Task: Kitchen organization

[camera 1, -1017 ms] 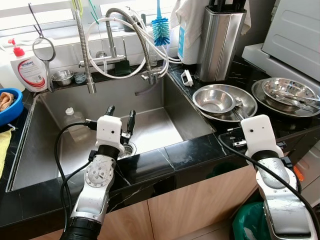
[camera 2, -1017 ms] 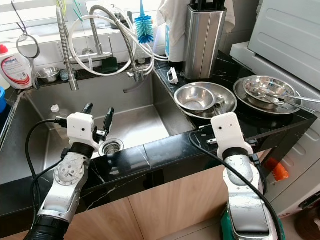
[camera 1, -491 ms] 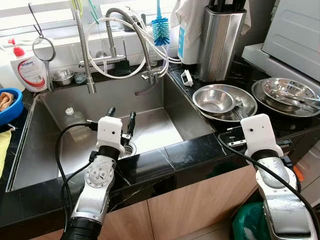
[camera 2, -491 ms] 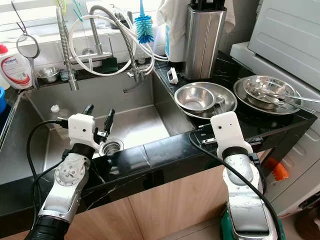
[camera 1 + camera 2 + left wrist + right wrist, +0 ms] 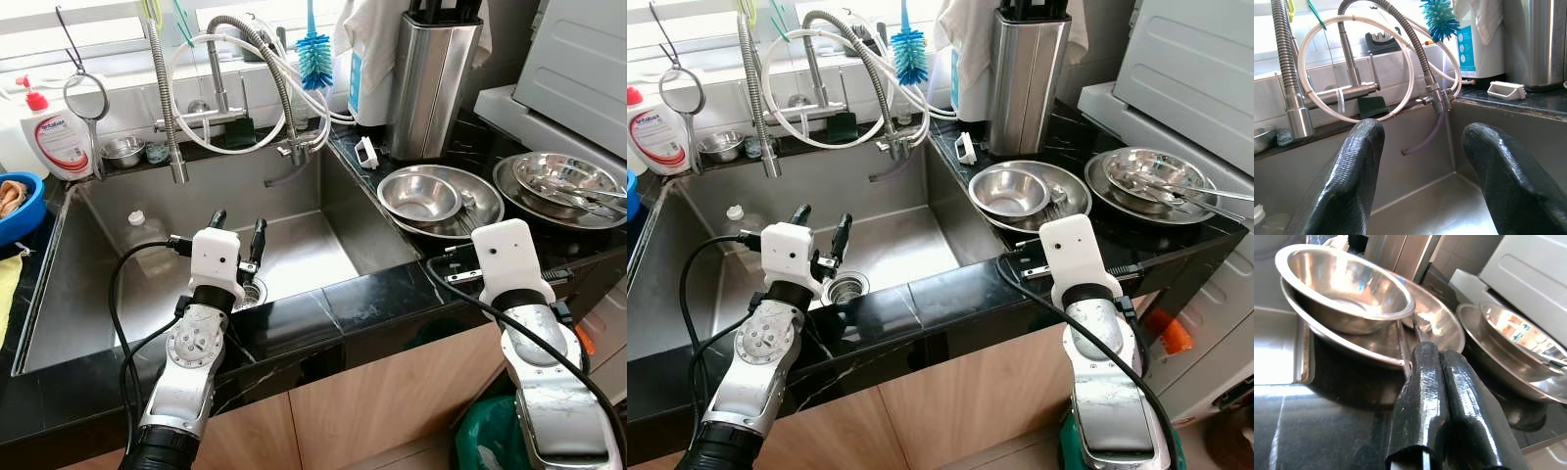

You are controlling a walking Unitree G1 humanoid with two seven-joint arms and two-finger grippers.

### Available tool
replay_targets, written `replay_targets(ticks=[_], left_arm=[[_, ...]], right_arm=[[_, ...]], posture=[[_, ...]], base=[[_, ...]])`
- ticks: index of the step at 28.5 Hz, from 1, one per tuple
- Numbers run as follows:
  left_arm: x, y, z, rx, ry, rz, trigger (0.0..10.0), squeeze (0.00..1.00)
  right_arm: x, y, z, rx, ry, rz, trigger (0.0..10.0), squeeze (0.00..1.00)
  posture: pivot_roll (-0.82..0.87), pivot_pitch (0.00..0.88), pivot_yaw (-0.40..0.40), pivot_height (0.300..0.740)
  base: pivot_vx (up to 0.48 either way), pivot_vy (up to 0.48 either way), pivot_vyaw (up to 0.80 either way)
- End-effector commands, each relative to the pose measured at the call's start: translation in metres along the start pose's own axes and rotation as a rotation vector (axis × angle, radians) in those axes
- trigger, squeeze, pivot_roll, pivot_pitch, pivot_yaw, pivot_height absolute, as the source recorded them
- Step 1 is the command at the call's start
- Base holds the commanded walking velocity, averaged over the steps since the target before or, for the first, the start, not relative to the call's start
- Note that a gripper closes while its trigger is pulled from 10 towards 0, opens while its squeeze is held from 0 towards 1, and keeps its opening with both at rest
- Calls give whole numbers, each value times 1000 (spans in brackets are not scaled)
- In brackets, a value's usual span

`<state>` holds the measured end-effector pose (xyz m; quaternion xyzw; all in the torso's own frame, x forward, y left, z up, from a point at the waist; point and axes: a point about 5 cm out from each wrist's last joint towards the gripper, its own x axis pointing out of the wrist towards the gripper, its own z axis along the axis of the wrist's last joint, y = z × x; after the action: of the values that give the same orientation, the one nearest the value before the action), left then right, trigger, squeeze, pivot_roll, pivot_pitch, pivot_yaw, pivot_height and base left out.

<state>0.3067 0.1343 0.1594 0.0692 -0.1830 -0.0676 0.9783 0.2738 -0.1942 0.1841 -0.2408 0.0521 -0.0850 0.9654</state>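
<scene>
Two arms reach out from the bottom of the frame toward a black counter (image 5: pixel 372 294) with a steel sink (image 5: pixel 294 245) set in it. On the left of the frame, the left gripper (image 5: pixel 236 230) hangs over the sink, just above the round drain (image 5: pixel 251 291), and its two black fingers (image 5: pixel 1359 161) are spread wide apart with nothing between them. On the right of the frame, the right gripper (image 5: pixel 1442 364) sits low over the counter, and its two fingers are pressed together, holding nothing. Just past its tips is a small steel bowl (image 5: pixel 419 196) that sits inside a wider steel dish (image 5: pixel 480 208). Near these, farther right, another steel bowl (image 5: pixel 563 176) rests in a second dish (image 5: pixel 509 186), with what look like long metal tools lying in it. At the top middle of the frame a tall steel knife block (image 5: pixel 431 78) stands on the counter, and a blue brush (image 5: pixel 315 54) hangs beside it. Bendy taps (image 5: pixel 245 59) and a white hose (image 5: pixel 196 108) curl over the back of the sink. At the upper left stands a white soap bottle (image 5: pixel 54 137) with a red top, and a round strainer (image 5: pixel 86 93) hangs near it. A blue bowl (image 5: pixel 24 211) peeks in at the left edge.
</scene>
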Motion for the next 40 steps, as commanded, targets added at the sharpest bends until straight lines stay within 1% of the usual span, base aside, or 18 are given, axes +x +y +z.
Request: replay_targets(ticks=[1,2,3,4,8,11,13,15,16,20,23,26,32,40], left_arm=[[-1,1,-2,9,15,1,10000,0],[-1,1,-2,9,15,1,10000,0],[-1,1,-2,9,15,1,10000,0],[-1,1,-2,9,15,1,10000,0],[-1,1,-2,10,15,-1,10000,0],[-1,0,-2,39,10,-20,10000,0],[-1,-2,-2,38,11,-25,10000,0],[-1,-3,-2,36,11,-26,10000,0],[-1,-3,-2,34,10,-26,10000,0],[-1,-2,-2,34,9,-24,10000,0],[-1,-2,-2,36,10,-24,10000,0],[-1,-2,-2,37,10,-21,10000,0],[-1,-2,-2,37,9,-18,10000,0],[0,-2,-2,37,8,-17,10000,0]], right_arm=[[2,-5,7,7,-29,-33,314,0],[2,-5,7,7,-29,-33,314,0],[2,-6,8,10,-34,-41,7490,0],[2,-7,9,12,-37,-47,10000,0],[3,-8,11,13,-53,-60,10000,0],[3,-10,13,21,-62,-79,10000,0],[4,-10,16,31,-83,-89,10000,0],[5,-7,19,36,-106,-49,10000,0],[5,-7,21,18,-118,-53,10000,0],[5,-11,28,37,-163,-75,10000,0],[5,-10,31,42,-189,-73,10000,0],[5,-8,39,23,-238,-60,10000,0],[6,-9,45,-7,-279,-65,10000,0],[7,-20,55,-20,-340,-154,10000,0]], posture=[[-131,0,44,740],[-131,0,44,740],[-131,0,44,740],[-132,0,43,740],[-132,0,43,740],[-132,0,43,740],[-130,0,44,740],[-130,0,44,740],[-131,0,43,740],[-131,0,43,740],[-131,0,43,740],[-128,0,40,740],[-129,0,38,740],[-126,0,36,740]], base=[[0,0,0],[0,0,0],[0,0,0],[0,0,0],[0,0,0],[0,0,0],[0,0,0],[0,0,0],[0,0,0],[0,0,0],[0,0,0],[0,0,0],[0,0,0],[0,0,0]])
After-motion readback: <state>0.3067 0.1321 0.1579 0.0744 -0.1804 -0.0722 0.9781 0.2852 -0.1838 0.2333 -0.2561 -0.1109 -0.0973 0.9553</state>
